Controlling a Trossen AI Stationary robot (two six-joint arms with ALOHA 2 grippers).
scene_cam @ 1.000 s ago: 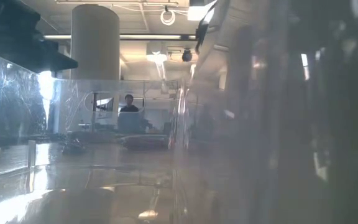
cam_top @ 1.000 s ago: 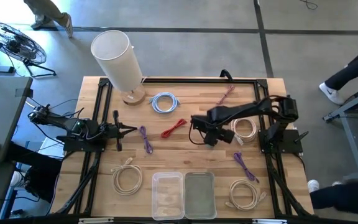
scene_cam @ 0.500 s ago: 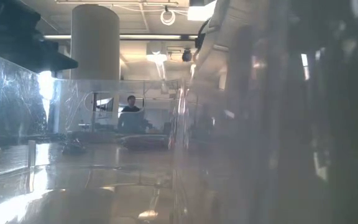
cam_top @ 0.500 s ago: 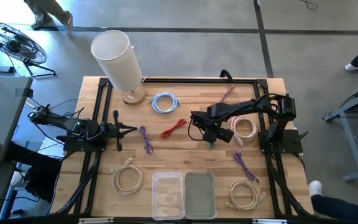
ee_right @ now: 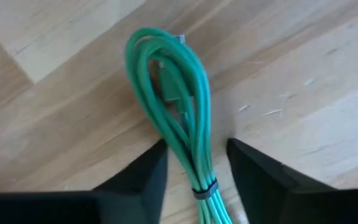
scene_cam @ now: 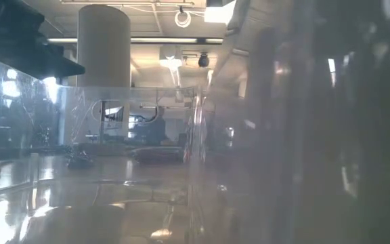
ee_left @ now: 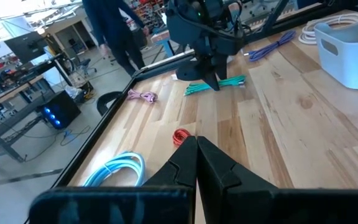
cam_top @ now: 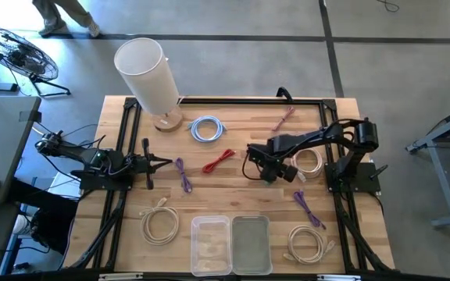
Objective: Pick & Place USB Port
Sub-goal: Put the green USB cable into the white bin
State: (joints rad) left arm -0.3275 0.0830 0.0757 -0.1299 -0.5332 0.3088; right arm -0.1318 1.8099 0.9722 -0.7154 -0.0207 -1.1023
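A green cable bundle (ee_right: 173,81), tied with a small band, lies flat on the wooden table; it also shows in the left wrist view (ee_left: 222,84). My right gripper (ee_right: 194,158) is open and points down over it near the table's middle (cam_top: 268,173), one finger on either side of the bundle near its tied end. I see no clear touch. My left gripper (ee_left: 196,146) is shut and empty, waiting raised at the table's left (cam_top: 166,162).
A clear bin and an opaque greyish one sit at the near edge. Around lie a red cable (cam_top: 219,160), purple cables (cam_top: 183,173) (cam_top: 307,207), a blue coil (cam_top: 207,128), a pink cable (cam_top: 284,119) and beige coils (cam_top: 159,222) (cam_top: 307,161). A white cylinder (cam_top: 148,74) stands far left.
My right gripper has shifted a little toward the table's right edge while staying over the green cable bundle. The bundle has stayed where it was on the table.
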